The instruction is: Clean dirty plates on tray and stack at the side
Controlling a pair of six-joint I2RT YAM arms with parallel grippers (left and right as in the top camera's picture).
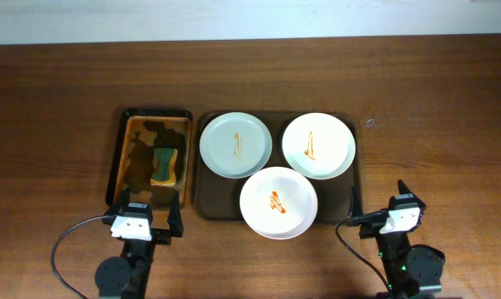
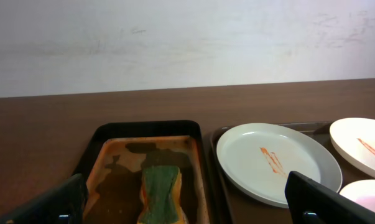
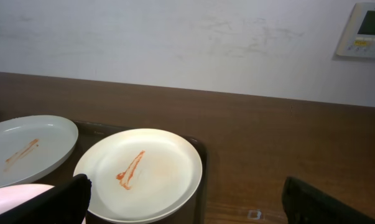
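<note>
A dark brown tray (image 1: 207, 199) holds three plates, each with an orange-red sauce streak. The pale grey-green plate (image 1: 236, 145) is at its back left, a white plate (image 1: 318, 145) at its back right, and a second white plate (image 1: 278, 203) at the front. My left gripper (image 1: 149, 218) is open and empty at the near edge, in front of the small amber tray (image 1: 130, 149) with the sponge (image 1: 164, 166). My right gripper (image 1: 381, 209) is open and empty just right of the brown tray. The grey-green plate (image 2: 274, 160) and sponge (image 2: 160, 196) show in the left wrist view. The back white plate (image 3: 140, 174) shows in the right wrist view.
The amber tray has a black rim and brown liquid stains. Cables loop from both grippers back toward the arms. A wall controller (image 3: 364, 30) hangs behind the table at the right.
</note>
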